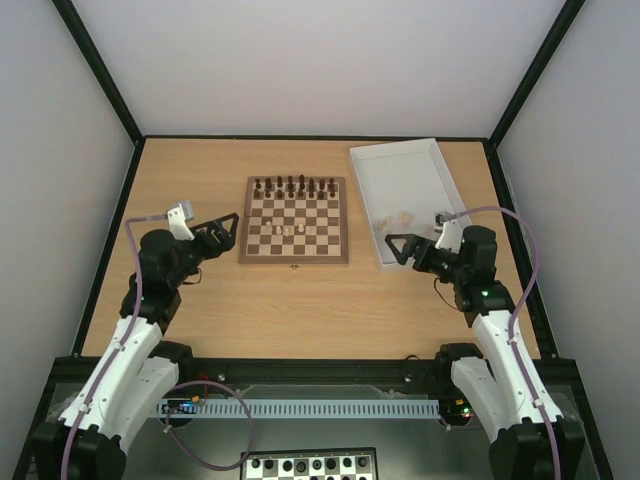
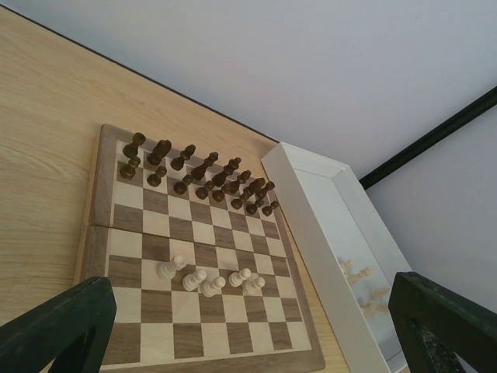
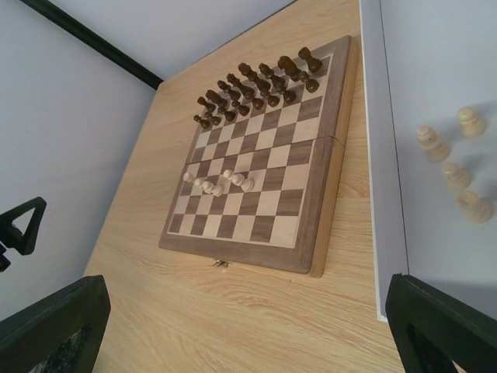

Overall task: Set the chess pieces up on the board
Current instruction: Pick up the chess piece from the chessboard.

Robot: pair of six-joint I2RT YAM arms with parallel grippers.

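The wooden board [image 1: 295, 221] lies mid-table; it also shows in the left wrist view [image 2: 194, 256] and the right wrist view [image 3: 264, 163]. Dark pieces [image 1: 295, 186] fill its far two rows. Several pale chess pieces [image 1: 295, 230] stand in its middle, seen too in the left wrist view [image 2: 210, 280] and the right wrist view [image 3: 217, 184]. More pale pieces [image 1: 398, 219] lie in the white tray [image 1: 400, 160], seen close in the right wrist view [image 3: 454, 163]. My left gripper [image 1: 225, 232] is open and empty, left of the board. My right gripper [image 1: 402, 248] is open and empty, over the tray's near end.
The tray [image 3: 373, 116] lies right of the board, its near left corner close to my right fingers [image 3: 443, 326]. A small metal latch [image 3: 220, 264] sticks out from the board's near edge. A black-and-white board [image 1: 310, 465] sits below the table front.
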